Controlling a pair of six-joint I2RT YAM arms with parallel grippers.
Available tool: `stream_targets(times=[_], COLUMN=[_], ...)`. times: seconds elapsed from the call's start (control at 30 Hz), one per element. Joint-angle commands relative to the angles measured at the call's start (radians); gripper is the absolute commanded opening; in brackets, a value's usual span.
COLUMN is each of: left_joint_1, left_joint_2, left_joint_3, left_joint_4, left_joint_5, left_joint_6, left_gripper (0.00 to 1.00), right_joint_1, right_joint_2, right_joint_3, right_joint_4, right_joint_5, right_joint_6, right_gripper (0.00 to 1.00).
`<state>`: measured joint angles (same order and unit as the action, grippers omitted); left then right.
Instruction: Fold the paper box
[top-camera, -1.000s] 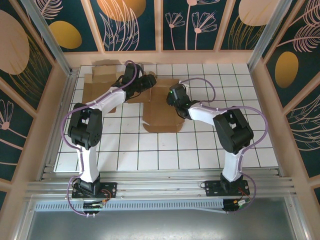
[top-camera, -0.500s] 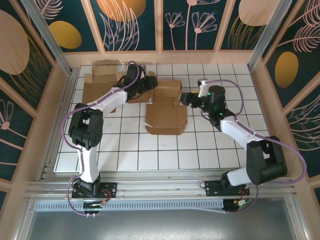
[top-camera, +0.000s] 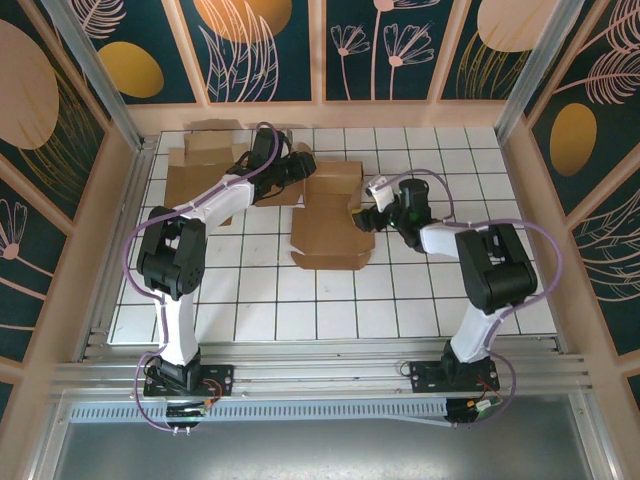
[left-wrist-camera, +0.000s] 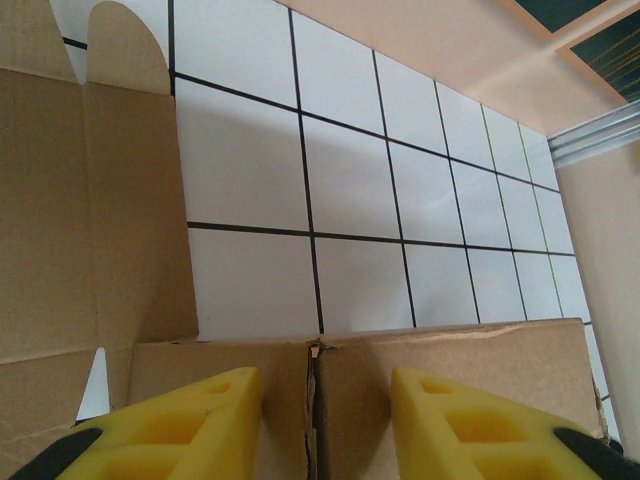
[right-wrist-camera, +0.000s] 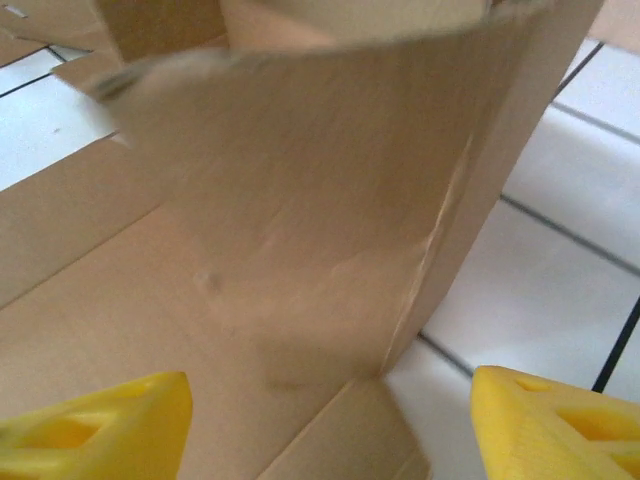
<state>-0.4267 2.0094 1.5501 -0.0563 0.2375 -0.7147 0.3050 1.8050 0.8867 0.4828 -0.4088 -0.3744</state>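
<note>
The right tool (right-wrist-camera: 330, 405) gapes wide before a raised, creased flap of the paper box (top-camera: 330, 228). The left tool (left-wrist-camera: 325, 400) stands part open over a flap seam. The box, matte brown cardboard, lies unfolded at the middle of the desk (top-camera: 420, 290), which is white gridded tile ringed by dark floral walls (top-camera: 270, 50).

The left arm (top-camera: 215, 200) is stretched toward the far edge of the bench (top-camera: 430, 290). The left hand (top-camera: 300, 165) is held raised, with its fingers (left-wrist-camera: 200, 410) a little apart. The right arm (top-camera: 440, 238) is bent inward, and the right hand (top-camera: 372, 215) is opened wide.
</note>
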Motion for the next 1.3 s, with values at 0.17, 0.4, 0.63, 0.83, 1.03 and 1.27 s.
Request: stream_targets(times=[0.17, 0.4, 0.63, 0.83, 1.03, 1.27], left_joint_1=[-0.004, -0.004, -0.004, -0.004, -0.004, -0.004], left_joint_2=[-0.027, -0.032, -0.039, -0.061, -0.058, -0.058], left_joint_3=[-0.006, -0.006, -0.019, -0.053, -0.050, -0.045], left_joint_4=[-0.043, -0.040, -0.021, 0.019, 0.018, 0.012], left_joint_5=[0.046, 0.063, 0.104, 0.126, 0.126, 0.121], left_joint_6=[0.021, 0.017, -0.015, -0.044, -0.042, -0.035], left_gripper=[0.38, 0.38, 0.39, 0.39, 0.40, 0.40], right_joint_1=[0.045, 0.071, 0.137, 0.140, 0.145, 0.138], right_joint_2=[0.178, 0.201, 0.268, 0.280, 0.288, 0.323], right_joint_3=[0.302, 0.342, 0.410, 0.408, 0.424, 0.460], right_joint_4=[-0.131, -0.104, -0.143, -0.141, -0.192, -0.271], right_joint_5=[0.116, 0.182, 0.464, 0.591, 0.546, 0.541], right_joint_6=[-0.122, -0.078, -0.049, -0.026, -0.040, -0.047], right_gripper=[0.61, 0.45, 0.22, 0.00, 0.36, 0.30])
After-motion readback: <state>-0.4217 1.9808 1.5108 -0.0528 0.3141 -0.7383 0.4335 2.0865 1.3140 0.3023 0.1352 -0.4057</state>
